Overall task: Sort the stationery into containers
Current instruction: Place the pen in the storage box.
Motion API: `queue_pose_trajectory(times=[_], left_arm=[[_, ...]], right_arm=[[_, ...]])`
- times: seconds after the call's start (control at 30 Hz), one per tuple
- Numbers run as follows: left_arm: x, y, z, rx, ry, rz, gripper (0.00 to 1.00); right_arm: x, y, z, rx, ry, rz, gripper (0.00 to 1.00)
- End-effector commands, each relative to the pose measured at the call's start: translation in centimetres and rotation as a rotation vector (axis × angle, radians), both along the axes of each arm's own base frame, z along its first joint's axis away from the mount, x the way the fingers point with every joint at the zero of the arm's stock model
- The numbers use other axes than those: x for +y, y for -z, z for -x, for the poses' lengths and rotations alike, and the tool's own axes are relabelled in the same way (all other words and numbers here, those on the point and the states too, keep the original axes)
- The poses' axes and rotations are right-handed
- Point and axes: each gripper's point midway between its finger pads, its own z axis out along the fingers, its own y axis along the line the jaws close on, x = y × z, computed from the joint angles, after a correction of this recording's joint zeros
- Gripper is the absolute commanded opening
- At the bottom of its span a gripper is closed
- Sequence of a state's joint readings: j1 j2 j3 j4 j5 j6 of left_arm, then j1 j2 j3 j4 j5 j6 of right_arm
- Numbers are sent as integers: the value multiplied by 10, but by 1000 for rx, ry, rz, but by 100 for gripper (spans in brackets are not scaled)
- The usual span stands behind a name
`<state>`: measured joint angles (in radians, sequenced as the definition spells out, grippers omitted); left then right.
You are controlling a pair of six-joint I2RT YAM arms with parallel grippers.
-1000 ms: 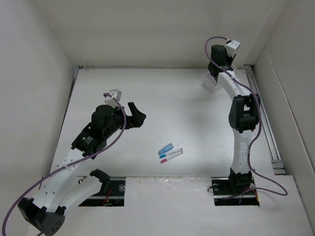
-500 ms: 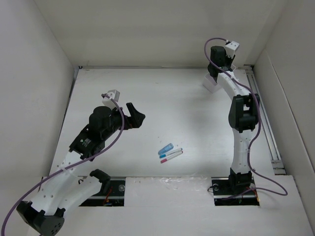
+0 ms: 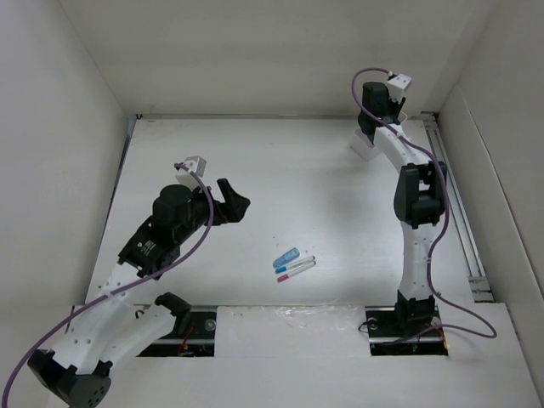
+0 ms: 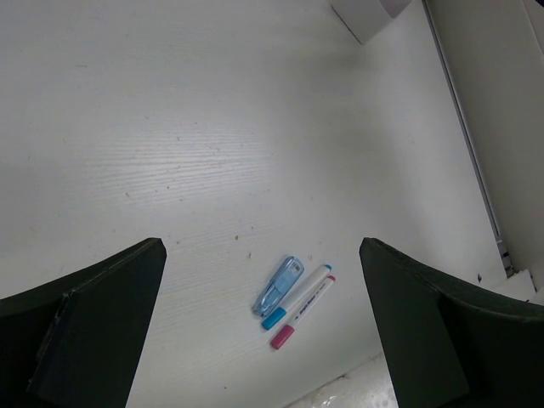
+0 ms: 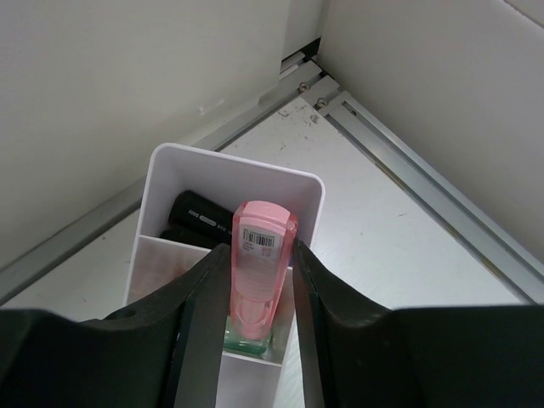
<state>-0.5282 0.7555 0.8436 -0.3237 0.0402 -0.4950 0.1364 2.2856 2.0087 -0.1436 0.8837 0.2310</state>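
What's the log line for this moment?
right end effector: partly open around pink piece at white box | left end effector: open, empty | table: blue piece, two white pens loose

Worktop [image 4: 170, 127]: white, faint wood grain, a few dark specks.

Left hand [image 4: 262, 246]: two dark fingers [image 4: 93, 331] at the lower corners of the view, spread wide, nothing between them but bare surface and the items below.

Blue piece [image 4: 279, 287]: short, translucent, lying flat, slanted.

Blue-capped pen [image 4: 297, 294]: thin, white, just beside the blue piece, cap toward the near edge.

Pink-capped pen [image 4: 304, 309]: thin, white, alongside the blue-capped pen and apparently touching it, cap at the same end.

White box [image 4: 365, 13]: one corner only, at the top edge, well apart from the pens.

Rail [image 4: 463, 136]: grey strip along the worktop's right side, pale wall [image 4: 501, 85] beyond it.
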Motion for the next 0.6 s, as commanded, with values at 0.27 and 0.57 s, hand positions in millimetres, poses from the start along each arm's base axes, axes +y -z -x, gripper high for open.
queue_pose_trajectory(times=[0.27,0.57], left_arm=[[3,-20,2,-44,-13,33,100],[6,-23,4,-55,-21,36,100]], right_arm=[[1,-38,5,-97,14,-7,54],[60,-69,35,-151,-142,-111,45]])
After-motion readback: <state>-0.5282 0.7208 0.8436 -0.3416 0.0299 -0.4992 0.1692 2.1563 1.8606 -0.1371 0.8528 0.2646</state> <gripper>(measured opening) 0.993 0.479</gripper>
